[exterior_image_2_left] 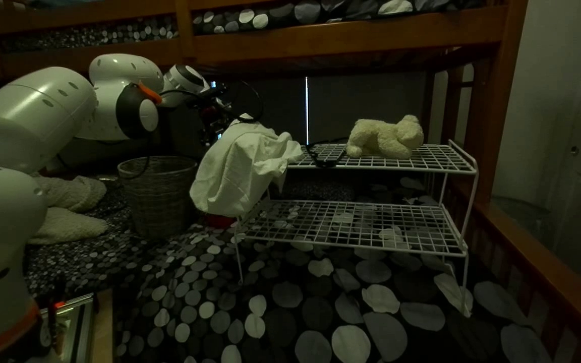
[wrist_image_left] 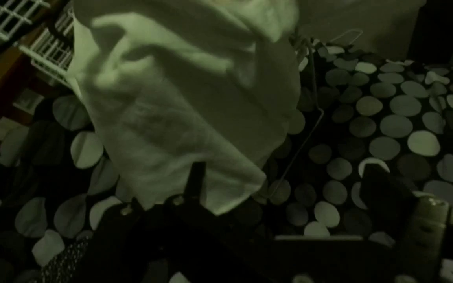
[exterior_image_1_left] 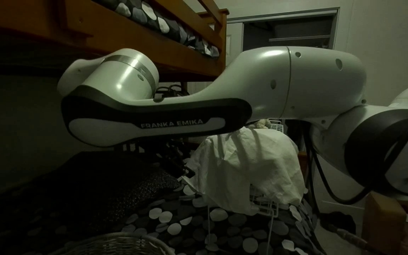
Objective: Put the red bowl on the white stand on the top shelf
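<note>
The white stand is a two-shelf wire rack on the bed; its wires also show in the wrist view and in an exterior view. A white cloth hangs over one end of its top shelf. A small part of the red bowl shows low on the bed below the cloth's lower edge; the rest is hidden. The bowl does not show in the wrist view. My gripper is open with nothing between its fingers. It hovers beside the cloth, one finger in front of the cloth's corner.
A cream plush toy lies on the top shelf, with a dark cable-like thing beside it. A wicker basket stands behind the cloth end. The bunk bed's wooden rail runs overhead. Fluffy cream fabric lies near the arm.
</note>
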You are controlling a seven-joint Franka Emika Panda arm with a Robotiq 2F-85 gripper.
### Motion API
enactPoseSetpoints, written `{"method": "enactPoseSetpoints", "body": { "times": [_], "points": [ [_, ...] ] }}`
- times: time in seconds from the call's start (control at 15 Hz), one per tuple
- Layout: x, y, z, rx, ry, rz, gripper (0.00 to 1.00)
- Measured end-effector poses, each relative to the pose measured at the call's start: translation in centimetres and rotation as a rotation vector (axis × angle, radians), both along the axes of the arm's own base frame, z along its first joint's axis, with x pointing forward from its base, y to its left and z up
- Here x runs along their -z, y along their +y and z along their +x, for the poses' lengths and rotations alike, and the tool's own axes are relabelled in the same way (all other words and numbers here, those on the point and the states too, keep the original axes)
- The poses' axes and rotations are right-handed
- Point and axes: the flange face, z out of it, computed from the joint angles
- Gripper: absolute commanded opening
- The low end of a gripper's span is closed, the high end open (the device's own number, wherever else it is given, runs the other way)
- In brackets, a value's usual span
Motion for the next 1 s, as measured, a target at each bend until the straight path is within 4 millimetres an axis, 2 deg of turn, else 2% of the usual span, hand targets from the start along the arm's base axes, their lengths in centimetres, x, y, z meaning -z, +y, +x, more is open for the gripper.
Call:
{"method": "enactPoseSetpoints", "body": {
  "times": [0.2,0.27,0.53,0.67,0.87,1.0],
  "points": [
    [-0.1,1.9,0.3,-0.120,0.037,0.121,1.00],
    [0.7,2.4,0.6,-0.159,0.060,0.156,1.00],
    [6.0,3.5,1.4,-0.262,0.219,0.231,1.00],
    [7.4,3.8,1.3,-0.328,0.298,0.240,1.00],
    [7.8,5.2,1.4,-0.467,0.335,0.290,1.00],
    [8.0,5.8,2.5,-0.547,0.326,0.364,1.00]
  ]
}}
